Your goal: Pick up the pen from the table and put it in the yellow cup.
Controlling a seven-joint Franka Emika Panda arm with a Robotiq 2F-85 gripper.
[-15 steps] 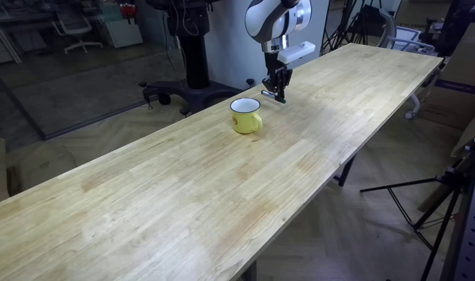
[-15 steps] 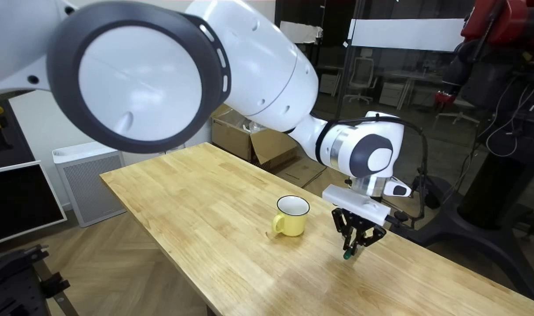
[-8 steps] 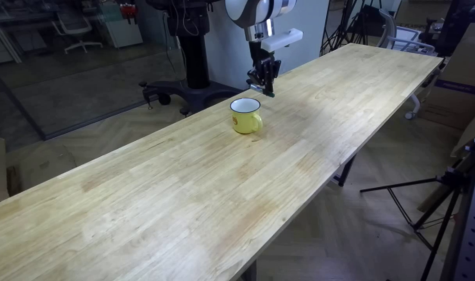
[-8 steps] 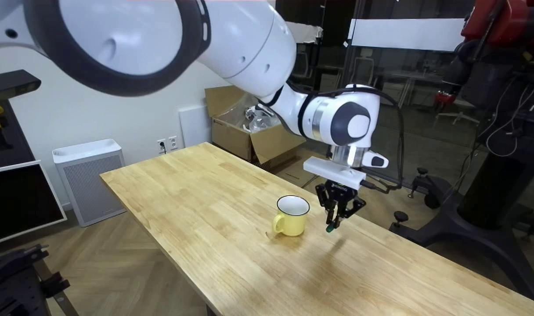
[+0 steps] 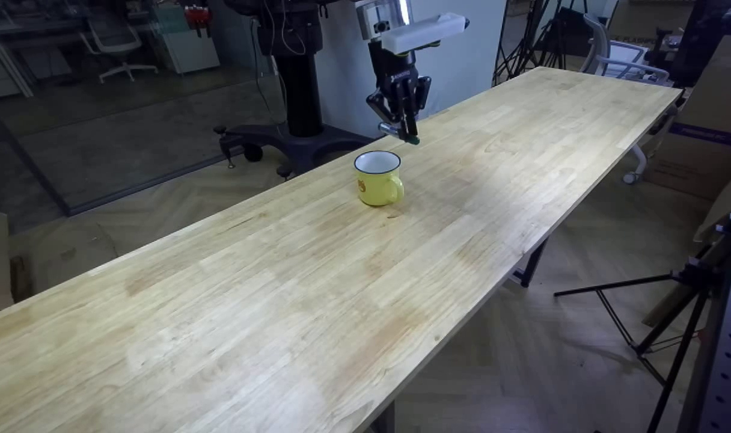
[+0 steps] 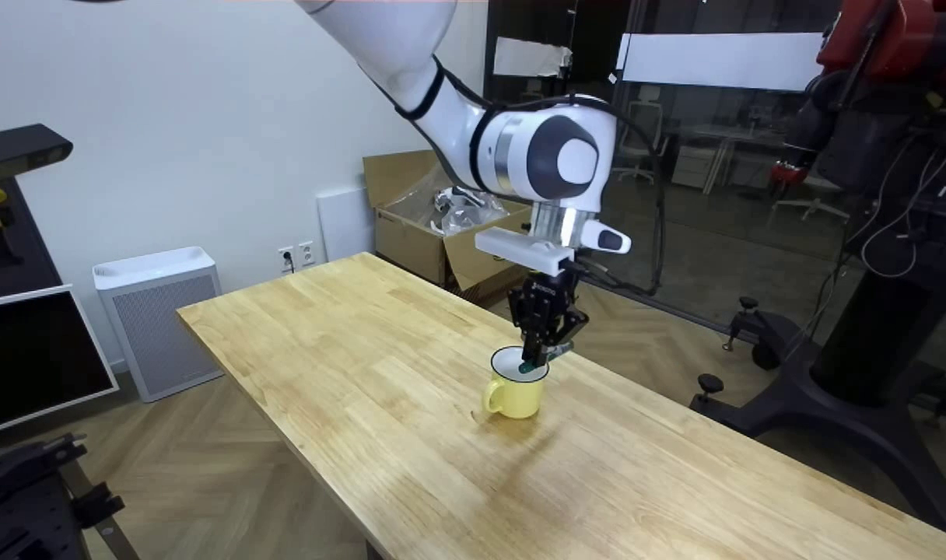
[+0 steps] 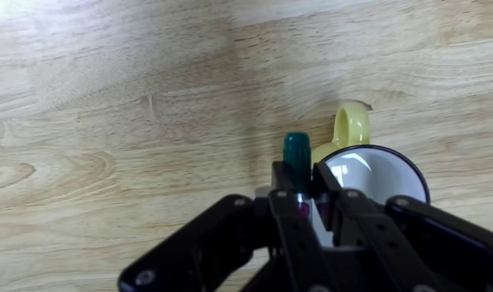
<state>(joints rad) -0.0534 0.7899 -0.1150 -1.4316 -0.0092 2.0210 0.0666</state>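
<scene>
The pen has a teal-green end and a clear barrel. My gripper (image 7: 301, 179) is shut on the pen (image 7: 297, 156), which lies crosswise between the fingertips and juts out past them. In both exterior views the gripper (image 5: 408, 135) (image 6: 534, 356) holds the pen (image 5: 389, 129) (image 6: 558, 351) above the pale wood table (image 5: 317, 288). The yellow cup (image 5: 375, 189) (image 6: 520, 399) stands upright on the table with its mouth up. In the wrist view the cup (image 7: 352, 123) is below and right of the pen, its rim partly hidden by the right finger.
A dark wheeled stand (image 5: 304, 99) is close beside the table's long edge. An open cardboard box (image 6: 411, 241) is on the floor past the table's edge. A black tripod (image 5: 636, 349) stands on the table's opposite side.
The gripper, with the pen in it, has risen from near the table and moved toward the cup, now overlapping its mouth in an exterior view. The cup has not moved.
</scene>
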